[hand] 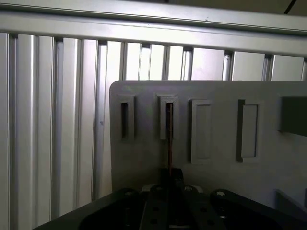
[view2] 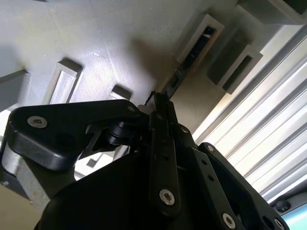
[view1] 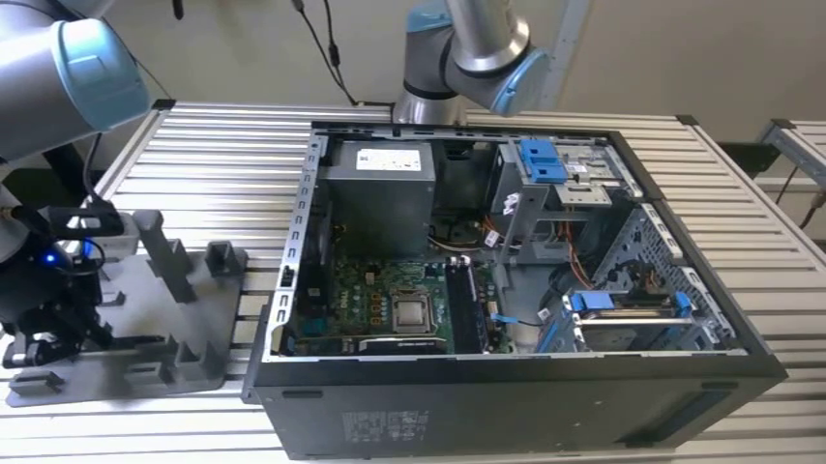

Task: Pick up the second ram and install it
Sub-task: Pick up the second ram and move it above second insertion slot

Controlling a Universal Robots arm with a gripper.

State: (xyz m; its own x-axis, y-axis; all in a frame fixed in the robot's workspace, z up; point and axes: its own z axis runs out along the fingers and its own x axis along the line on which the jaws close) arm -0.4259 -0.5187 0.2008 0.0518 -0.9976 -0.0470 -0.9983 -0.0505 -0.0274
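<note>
Exterior view: gripper (view1: 54,324) low over grey tray (view1: 207,369), at the exterior view's left of the open computer case (view1: 516,406).
Second wrist view: fingers (view2: 160,139) pinching the second ram (view2: 173,82).
First wrist view: ram edge-on, far end in a tray slot (hand: 169,115).

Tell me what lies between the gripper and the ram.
Nothing: in the first wrist view the ram runs from the tray straight into the gripper.
</note>
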